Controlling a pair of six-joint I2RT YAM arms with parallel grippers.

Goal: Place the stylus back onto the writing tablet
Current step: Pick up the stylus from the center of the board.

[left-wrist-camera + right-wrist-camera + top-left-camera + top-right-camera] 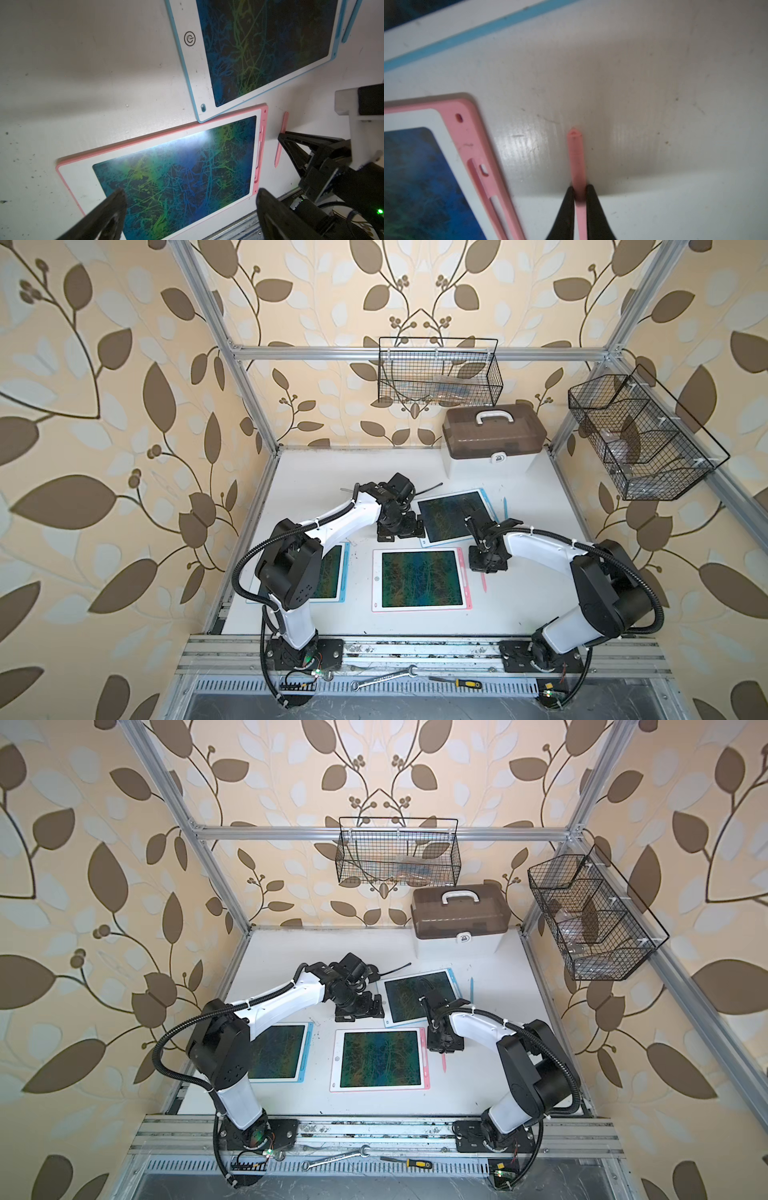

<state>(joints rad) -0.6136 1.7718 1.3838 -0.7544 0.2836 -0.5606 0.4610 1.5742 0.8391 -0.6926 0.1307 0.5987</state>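
Pinching the pink stylus (576,158) is the right pincer (579,190), while the left pincer (191,194) hangs spread.

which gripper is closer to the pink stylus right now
Right. The right gripper pinches the thin pink plastic stylus between its fingers; the left gripper hangs open across the pink-framed writing tablet, apart from the stylus.

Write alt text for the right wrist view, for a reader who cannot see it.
The right pincer is closed on a pink stylus over the white table. A pink-framed writing tablet lies beside the stylus, not touching it.
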